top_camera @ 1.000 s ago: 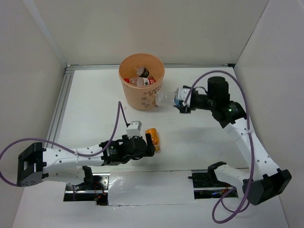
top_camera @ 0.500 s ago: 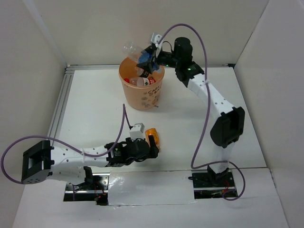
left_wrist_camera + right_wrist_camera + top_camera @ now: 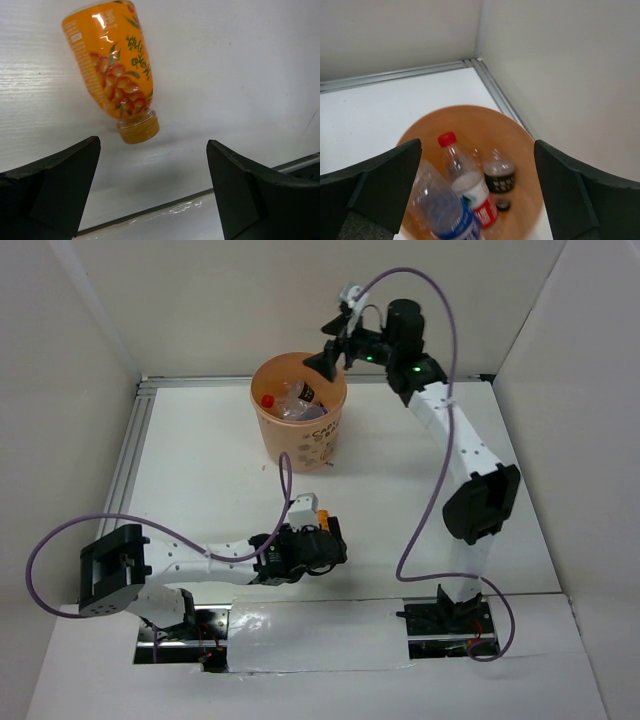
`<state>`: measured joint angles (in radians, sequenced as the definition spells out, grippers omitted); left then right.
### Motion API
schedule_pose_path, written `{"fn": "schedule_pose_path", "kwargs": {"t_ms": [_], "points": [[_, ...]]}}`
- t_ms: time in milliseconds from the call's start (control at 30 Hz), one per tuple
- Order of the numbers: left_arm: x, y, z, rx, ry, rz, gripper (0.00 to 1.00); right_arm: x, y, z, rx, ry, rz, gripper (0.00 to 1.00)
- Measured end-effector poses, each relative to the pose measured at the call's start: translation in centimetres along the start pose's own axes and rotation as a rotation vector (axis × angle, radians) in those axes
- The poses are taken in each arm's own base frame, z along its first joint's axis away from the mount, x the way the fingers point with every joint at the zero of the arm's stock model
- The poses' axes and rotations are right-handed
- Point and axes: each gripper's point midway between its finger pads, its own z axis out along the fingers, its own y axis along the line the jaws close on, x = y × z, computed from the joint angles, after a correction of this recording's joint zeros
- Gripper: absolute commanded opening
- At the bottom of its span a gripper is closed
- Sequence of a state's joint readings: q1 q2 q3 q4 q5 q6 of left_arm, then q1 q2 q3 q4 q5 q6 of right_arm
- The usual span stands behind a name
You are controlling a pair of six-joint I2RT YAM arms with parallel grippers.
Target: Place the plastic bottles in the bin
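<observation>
Right end effector point(image 3: 328, 358) hangs over the bin point(image 3: 300, 445) with its fingers wide apart and nothing between them. Looks like a drop-off pose, since a blurry blue-label bottle point(image 3: 445, 215) sits right below it inside the bin. Left end effector point(image 3: 152, 145) is spread open too, low over the surface point(image 3: 200, 460). It seems lined up on the orange bottle point(image 3: 112, 70), which lies just ahead, cap toward it, not touching.

Top view over whole table point(image 3: 200, 460); left wrist low, right wrist above bin point(image 3: 465, 108).
</observation>
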<state>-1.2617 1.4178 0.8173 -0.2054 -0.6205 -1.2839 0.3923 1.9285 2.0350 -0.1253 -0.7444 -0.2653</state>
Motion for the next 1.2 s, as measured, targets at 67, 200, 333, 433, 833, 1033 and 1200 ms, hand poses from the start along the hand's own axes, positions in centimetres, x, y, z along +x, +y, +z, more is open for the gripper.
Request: {"fn": "schedule_pose_path", "kwargs": {"t_ms": [67, 200, 333, 433, 833, 1033, 1200], "points": [[-0.5, -0.7, 0.6, -0.006, -0.012, -0.006, 1.00, -1.3, -1.5, -3.7, 0.065, 0.023, 0.013, 1.00], [-1.0, -0.9, 2.6, -0.093, -0.029, 0.004, 1.00, -1.9, -2.1, -14.5, 0.211, 0.096, 0.028, 1.00], [-0.8, -0.4, 5.0, -0.222, -0.036, 0.025, 1.00, 0.7, 2.4, -23.5, 0.273, 0.197, 0.061, 1.00], [0.0, 1.2, 6.0, -0.303, -0.029, 0.056, 1.00, 3.9, 6.7, -26.4, 0.244, 0.260, 0.097, 1.00], [0.8, 3.4, 7.4, -0.420, -0.006, 0.139, 0.18, 12.5, 14.3, -30.4, 0.201, 0.387, 0.262, 0.67], [0.5, 0.2, 4.3, -0.298, -0.002, 0.212, 0.00, 13.6, 15.4, -30.5, 0.176, 0.381, 0.291, 0.15], [-5.3, -6.1, -2.8, -0.036, -0.103, 0.212, 0.00, 15.7, 16.5, -31.1, 0.182, 0.401, 0.343, 0.00]]}}
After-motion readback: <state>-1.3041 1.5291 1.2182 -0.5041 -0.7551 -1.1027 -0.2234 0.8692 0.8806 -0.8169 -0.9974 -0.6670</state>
